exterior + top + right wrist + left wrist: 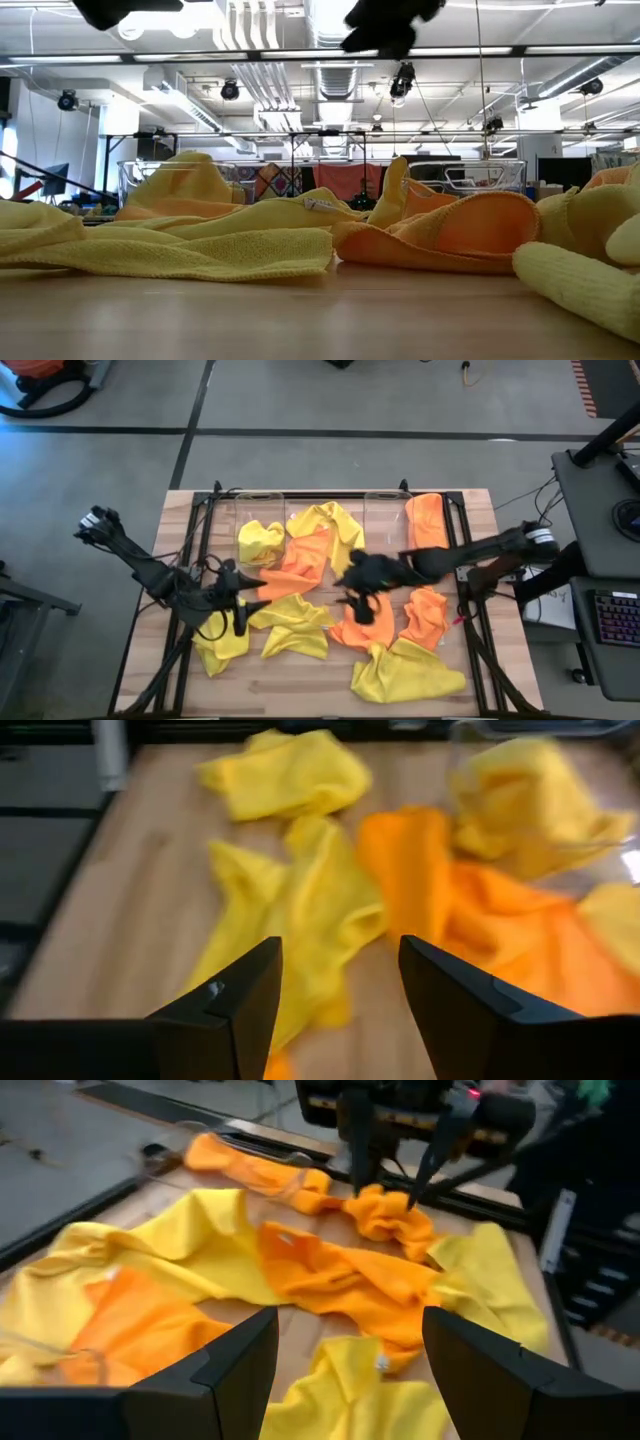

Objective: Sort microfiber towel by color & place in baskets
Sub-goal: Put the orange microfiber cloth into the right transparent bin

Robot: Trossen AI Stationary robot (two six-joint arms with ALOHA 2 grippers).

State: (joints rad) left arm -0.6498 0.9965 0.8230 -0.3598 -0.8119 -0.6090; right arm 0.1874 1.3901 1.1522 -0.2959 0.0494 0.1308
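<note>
Yellow and orange microfiber towels lie crumpled and overlapping across the table's middle. Among them are a large orange one (302,565), a yellow one (295,625) and an orange one (425,615). Two clear baskets stand at the far edge. The left basket (240,510) holds a yellow towel (260,540). An orange towel (428,518) sits at the right basket (385,500); whether inside, I cannot tell. My left gripper (250,615) (350,1330) hangs open above the yellow towels. My right gripper (360,605) (340,955) hangs open over an orange towel (360,628). In the low view both are high above the table.
More towels lie near the front: a yellow one (405,675) at the right and a yellow one (225,645) at the left. Bare wood (300,685) shows along the near edge. Black frame rails (470,610) run along both table sides.
</note>
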